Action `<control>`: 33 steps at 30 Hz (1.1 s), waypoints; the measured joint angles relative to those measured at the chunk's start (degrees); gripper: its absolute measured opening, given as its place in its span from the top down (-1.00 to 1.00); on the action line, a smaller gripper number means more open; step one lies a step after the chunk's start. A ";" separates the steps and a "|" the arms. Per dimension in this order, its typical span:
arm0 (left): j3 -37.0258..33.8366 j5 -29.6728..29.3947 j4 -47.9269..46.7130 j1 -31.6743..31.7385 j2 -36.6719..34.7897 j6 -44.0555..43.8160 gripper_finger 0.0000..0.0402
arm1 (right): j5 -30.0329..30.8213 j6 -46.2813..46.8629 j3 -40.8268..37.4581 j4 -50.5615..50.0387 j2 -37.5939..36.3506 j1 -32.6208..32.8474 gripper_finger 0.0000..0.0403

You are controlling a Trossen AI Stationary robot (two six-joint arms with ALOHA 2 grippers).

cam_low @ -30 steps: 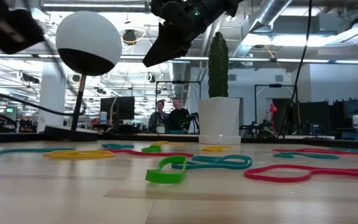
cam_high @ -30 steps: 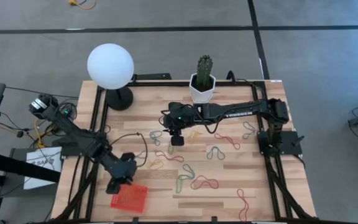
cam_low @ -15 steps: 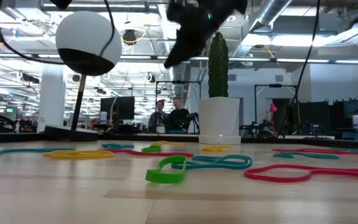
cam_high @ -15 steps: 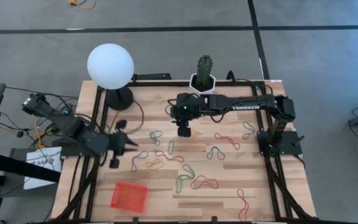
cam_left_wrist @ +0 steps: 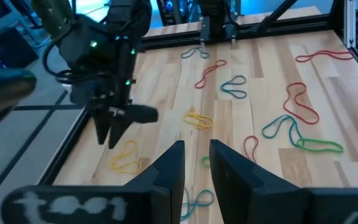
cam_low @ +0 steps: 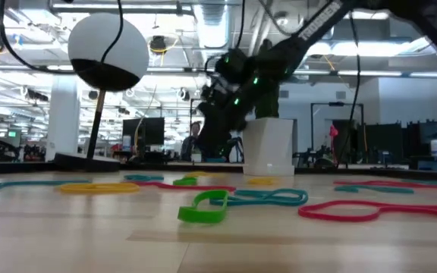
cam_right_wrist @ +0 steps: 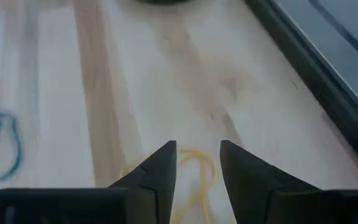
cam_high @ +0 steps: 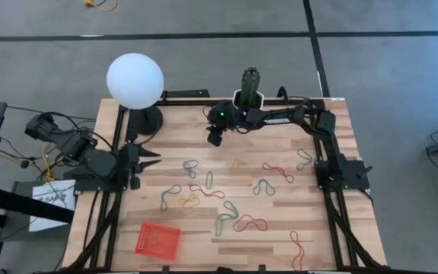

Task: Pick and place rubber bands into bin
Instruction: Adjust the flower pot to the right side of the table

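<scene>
Left gripper [cam_high: 152,160] hung at table's [cam_high: 310,228] left edge, right gripper [cam_high: 214,139] near the cactus pot [cam_high: 249,99], both spread and empty; bands [cam_high: 249,224] lay mid-table, bin [cam_high: 158,240] front-left.

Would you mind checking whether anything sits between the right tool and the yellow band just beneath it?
Nothing visible does. The right tool hangs open over the yellow band.
</scene>
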 joint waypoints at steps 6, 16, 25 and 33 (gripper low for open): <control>-0.04 0.13 -1.31 0.00 0.14 -0.14 0.67 | 4.48 1.83 0.80 -4.90 0.09 0.97 0.48; -0.04 0.03 -1.19 0.00 0.14 -0.38 0.67 | 9.16 6.14 4.22 -13.85 0.29 3.00 0.49; -0.04 0.01 -1.11 0.00 0.17 -0.92 0.67 | 10.38 8.62 4.24 -15.88 3.72 3.50 0.49; -0.04 -0.04 -1.11 0.00 0.25 -0.87 0.67 | 13.04 9.28 4.24 -15.79 4.05 3.96 0.49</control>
